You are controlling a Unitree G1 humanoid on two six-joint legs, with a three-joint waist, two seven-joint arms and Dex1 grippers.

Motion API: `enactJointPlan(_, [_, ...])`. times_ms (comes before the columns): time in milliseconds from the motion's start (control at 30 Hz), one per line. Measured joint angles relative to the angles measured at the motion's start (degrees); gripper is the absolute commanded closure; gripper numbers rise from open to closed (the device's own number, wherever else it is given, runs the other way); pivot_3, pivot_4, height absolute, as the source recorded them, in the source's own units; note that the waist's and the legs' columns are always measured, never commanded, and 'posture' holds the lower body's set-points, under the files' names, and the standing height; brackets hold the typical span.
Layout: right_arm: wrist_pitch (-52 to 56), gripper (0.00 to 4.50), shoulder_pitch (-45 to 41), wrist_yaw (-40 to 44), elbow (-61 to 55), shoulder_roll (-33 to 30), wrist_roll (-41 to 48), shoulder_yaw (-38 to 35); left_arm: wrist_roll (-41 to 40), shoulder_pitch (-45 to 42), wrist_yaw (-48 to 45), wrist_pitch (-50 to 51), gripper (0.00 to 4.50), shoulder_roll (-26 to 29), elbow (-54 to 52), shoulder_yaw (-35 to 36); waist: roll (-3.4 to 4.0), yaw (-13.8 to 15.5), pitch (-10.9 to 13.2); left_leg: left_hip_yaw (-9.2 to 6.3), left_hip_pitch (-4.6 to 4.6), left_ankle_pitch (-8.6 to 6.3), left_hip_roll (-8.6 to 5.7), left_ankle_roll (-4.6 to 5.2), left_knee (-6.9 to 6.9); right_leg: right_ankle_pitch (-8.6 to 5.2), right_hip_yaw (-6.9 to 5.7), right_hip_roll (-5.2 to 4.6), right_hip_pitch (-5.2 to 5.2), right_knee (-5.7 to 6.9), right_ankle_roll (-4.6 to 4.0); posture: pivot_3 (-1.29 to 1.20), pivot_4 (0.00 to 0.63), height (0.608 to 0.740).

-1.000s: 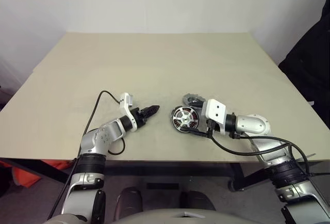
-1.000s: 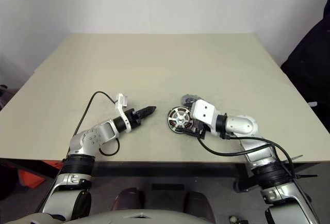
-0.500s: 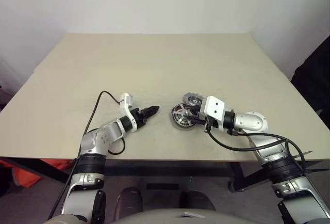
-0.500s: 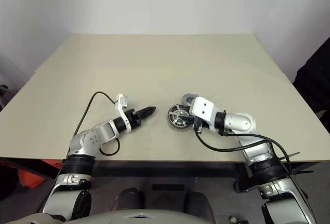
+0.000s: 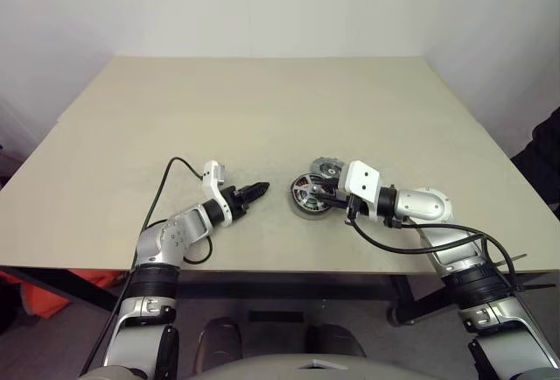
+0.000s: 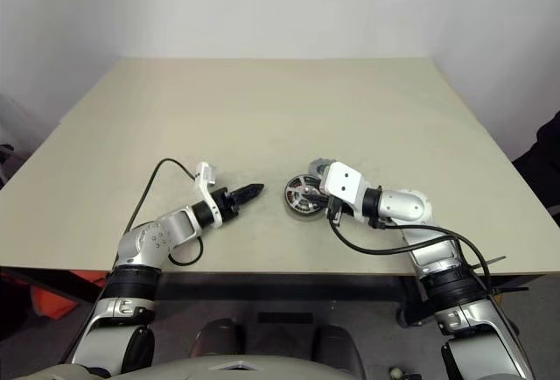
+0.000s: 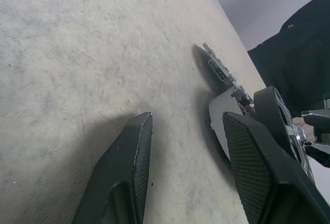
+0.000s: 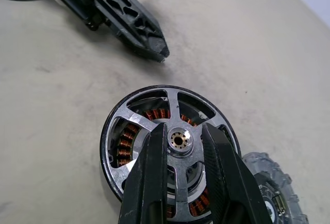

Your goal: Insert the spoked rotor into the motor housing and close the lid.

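on the beige table point(image 5: 262, 109), the right gripper point(image 8: 178, 140) clasps the central hub of the spoked rotor point(image 8: 170, 146), which sits in the motor housing point(image 5: 308, 196) with copper windings showing between the spokes. the grey ribbed lid point(image 8: 273, 185) lies flat just beside the housing. the left gripper point(image 5: 255, 192) hovers nearby, fingers point(image 7: 126, 172) parted and holding nothing, pointing toward the housing.
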Motion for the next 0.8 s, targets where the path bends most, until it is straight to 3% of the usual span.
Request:
enactJointPlan(100, [0.74,4.49,0.0,1.03,-0.1,0.07,1.01,0.0,0.07,0.01,0.01,-0.04,2.2,0.01,0.0,0.0,0.0,-0.01,0.0,0.0,0.01,0.0,0.0,0.0,0.0,-0.01,0.0,0.0,0.0,0.0,0.01,0.0,0.0,0.74])
enactJointPlan(800, [6.33,4.49,-0.09,1.73,-2.67,0.68,5.34,-2.06,0.62,0.09,-0.23,-0.48,2.2,0.1,-0.11,-0.14,0.0,0.02,0.0,0.0,0.03,0.01,0.0,-0.01,-0.04,-0.01,0.0,0.0,0.01,-0.01,0.02,0.0,0.0,0.74])
